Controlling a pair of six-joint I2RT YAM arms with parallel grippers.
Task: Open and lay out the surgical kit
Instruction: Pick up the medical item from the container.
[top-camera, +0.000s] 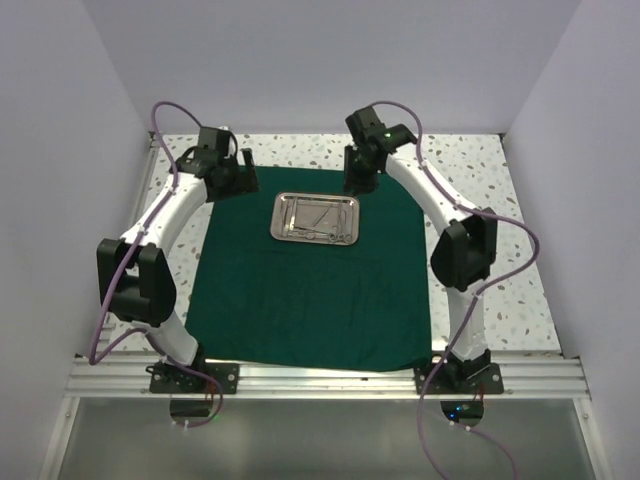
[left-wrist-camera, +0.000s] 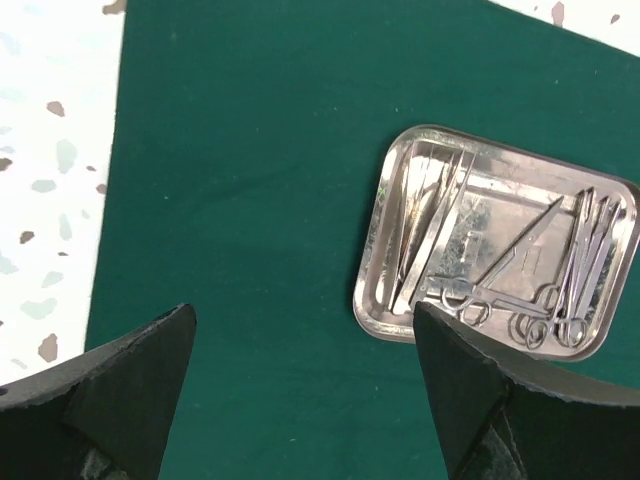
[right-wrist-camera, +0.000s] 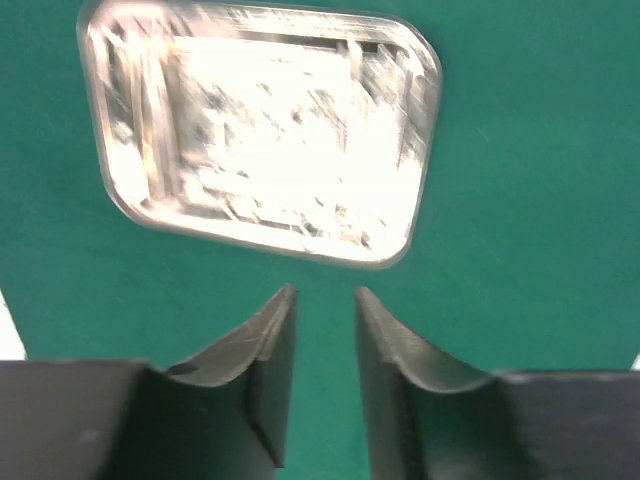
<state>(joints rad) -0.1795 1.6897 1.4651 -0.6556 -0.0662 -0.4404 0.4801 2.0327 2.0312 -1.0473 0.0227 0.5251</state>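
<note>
The dark green cloth (top-camera: 310, 300) lies spread flat on the table. On its far half stands the shiny steel tray (top-camera: 276, 225). In the left wrist view, slim tweezers (left-wrist-camera: 420, 220) lie at the left end of the tray (left-wrist-camera: 372, 300) and ring-handled scissors and forceps (left-wrist-camera: 580, 270) at its right end. My left gripper (left-wrist-camera: 302, 310) hovers open over the cloth (left-wrist-camera: 240, 200) left of the tray, at the far left corner (top-camera: 240, 180). My right gripper (right-wrist-camera: 325, 290) hangs just behind the blurred tray (right-wrist-camera: 110, 190). Its jaws stand a narrow gap apart with nothing between them.
Speckled white tabletop (top-camera: 500, 240) borders the cloth on the left, right and far sides. White walls close in the table on three sides. An aluminium rail (top-camera: 320, 378) with both arm bases runs along the near edge.
</note>
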